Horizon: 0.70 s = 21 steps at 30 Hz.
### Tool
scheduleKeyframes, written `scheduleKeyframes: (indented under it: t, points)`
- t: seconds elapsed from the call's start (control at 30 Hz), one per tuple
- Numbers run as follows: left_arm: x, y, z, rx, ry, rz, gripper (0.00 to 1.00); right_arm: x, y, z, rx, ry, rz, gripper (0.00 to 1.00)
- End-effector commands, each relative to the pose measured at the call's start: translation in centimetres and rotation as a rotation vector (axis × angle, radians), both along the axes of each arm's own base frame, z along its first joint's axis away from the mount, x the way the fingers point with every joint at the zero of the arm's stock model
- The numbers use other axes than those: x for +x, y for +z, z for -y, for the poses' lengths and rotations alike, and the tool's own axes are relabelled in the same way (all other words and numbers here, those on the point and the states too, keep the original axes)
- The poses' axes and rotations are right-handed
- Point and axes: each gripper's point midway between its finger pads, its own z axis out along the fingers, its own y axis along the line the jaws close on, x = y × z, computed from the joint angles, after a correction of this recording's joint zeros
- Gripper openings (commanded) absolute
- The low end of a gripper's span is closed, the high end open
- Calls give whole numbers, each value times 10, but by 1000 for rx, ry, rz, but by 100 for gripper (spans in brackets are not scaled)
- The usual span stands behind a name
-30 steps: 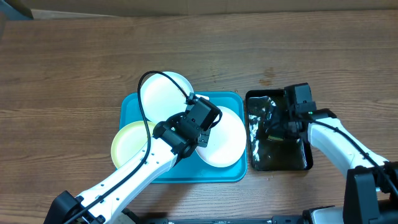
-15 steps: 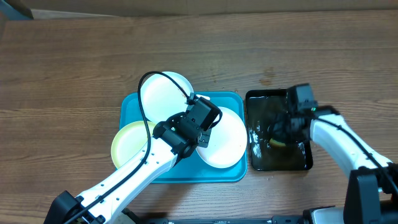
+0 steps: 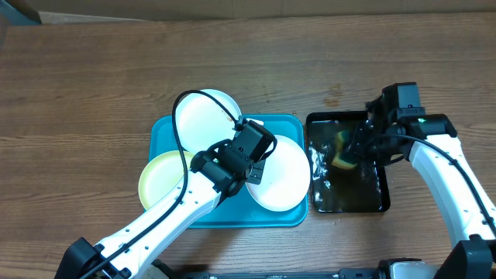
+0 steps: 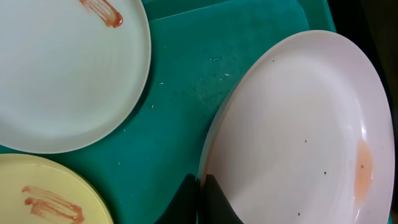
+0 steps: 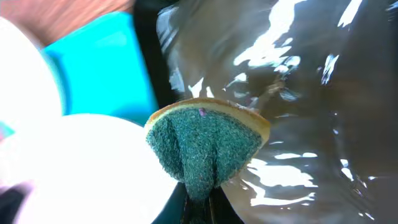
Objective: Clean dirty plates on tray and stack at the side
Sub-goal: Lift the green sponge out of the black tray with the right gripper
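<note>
Two plates lie on the turquoise tray (image 3: 283, 122): a white one (image 3: 205, 116) at the back and a pale yellow one (image 3: 159, 178) on the left; a white one (image 3: 283, 174) is held above the tray on the right. In the left wrist view the back white plate (image 4: 68, 68) and the yellow plate (image 4: 43, 193) carry orange smears, and the right plate (image 4: 298, 124) has a faint stain. My left gripper (image 4: 201, 186) is shut on that right plate's rim. My right gripper (image 5: 202, 199) is shut on a green-and-yellow sponge (image 5: 205, 140), held above the black tray (image 3: 364, 198).
The black tray (image 5: 298, 93) holds shiny water and stands just right of the turquoise tray (image 5: 99, 62). Bare wooden table (image 3: 93, 77) surrounds both trays. The left arm (image 3: 178, 209) crosses the turquoise tray's front edge.
My right gripper has shut on the sponge and lifted it out of the black tray. The left arm and the plates have not moved.
</note>
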Motion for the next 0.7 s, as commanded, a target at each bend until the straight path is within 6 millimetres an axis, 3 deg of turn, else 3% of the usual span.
scheduleKeyframes:
  t: [0.0,0.23,0.47,0.67]
  points:
    - [0,0,4,-12,-25,-2,4,3,25,-24,150,76,63,4]
    - [4,9,6,-5,-51,19,4,7,21,-12,108,60,73,4]
    - [16,40,5,-8,-44,43,4,10,20,16,106,-33,60,4]
    - [25,72,13,-31,-70,89,4,5,18,23,98,-15,54,4]
